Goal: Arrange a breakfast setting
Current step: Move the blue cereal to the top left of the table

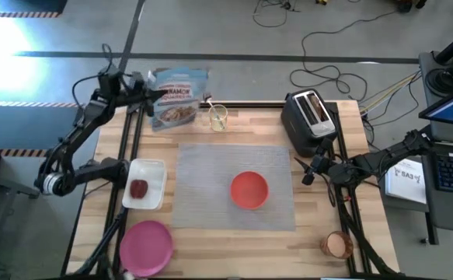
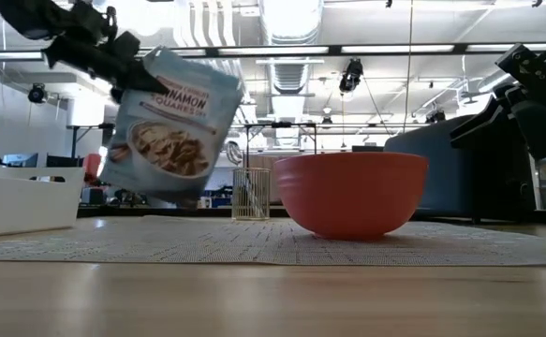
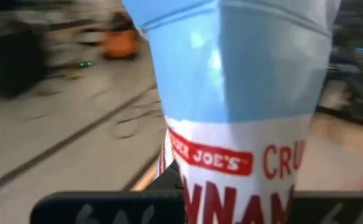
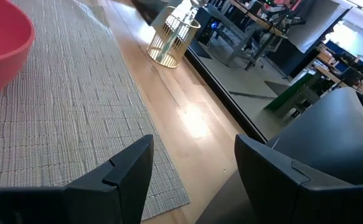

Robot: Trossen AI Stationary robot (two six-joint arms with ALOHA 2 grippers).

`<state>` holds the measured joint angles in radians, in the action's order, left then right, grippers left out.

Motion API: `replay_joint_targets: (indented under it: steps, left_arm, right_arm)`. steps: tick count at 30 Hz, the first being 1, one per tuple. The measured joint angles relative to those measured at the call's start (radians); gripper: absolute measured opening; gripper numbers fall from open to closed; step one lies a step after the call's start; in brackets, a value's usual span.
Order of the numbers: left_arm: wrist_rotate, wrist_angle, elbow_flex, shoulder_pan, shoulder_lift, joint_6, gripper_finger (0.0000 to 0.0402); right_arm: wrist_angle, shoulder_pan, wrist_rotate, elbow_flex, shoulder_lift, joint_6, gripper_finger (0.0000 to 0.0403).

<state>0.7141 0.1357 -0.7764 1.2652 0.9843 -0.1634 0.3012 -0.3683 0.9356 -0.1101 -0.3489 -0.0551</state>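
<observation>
Bowl (image 1: 249,190) sits on the placemat (image 1: 203,167); plate (image 1: 145,244) still off it; left gripper (image 1: 150,99) clamps the cereal bag (image 1: 178,96), right gripper (image 1: 307,169) waits, fingers apart

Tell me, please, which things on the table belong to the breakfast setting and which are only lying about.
Belong: grey placemat; red-orange bowl on it; pink plate; orange-tinted cup; dark-red fruit; cereal bag, held up by the left gripper.

Lying about: black toaster; white tray; wire holder. The right gripper waits beside the toaster.
</observation>
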Motion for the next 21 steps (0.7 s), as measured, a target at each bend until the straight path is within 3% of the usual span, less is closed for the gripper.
replay_joint_targets:
  steps: [7, 14, 21]
  left_arm:
    - [-0.316, -0.001, 0.108, 0.0, -0.16, 0.156, 0.0]
    - [-0.353, -0.182, 0.181, -0.006, -0.192, 0.239, 0.0]
    - [-0.463, -0.239, 0.193, -0.041, -0.17, 0.281, 0.0]
  right_arm:
    - [0.0, 0.0, 0.0, 0.0, 0.0, 0.0, 0.0215]
    - [0.0, 0.0, 0.0, 0.0, 0.0, 0.0, 0.0215]
    - [0.0, 0.0, 0.0, 0.0, 0.0, 0.0, 0.0215]
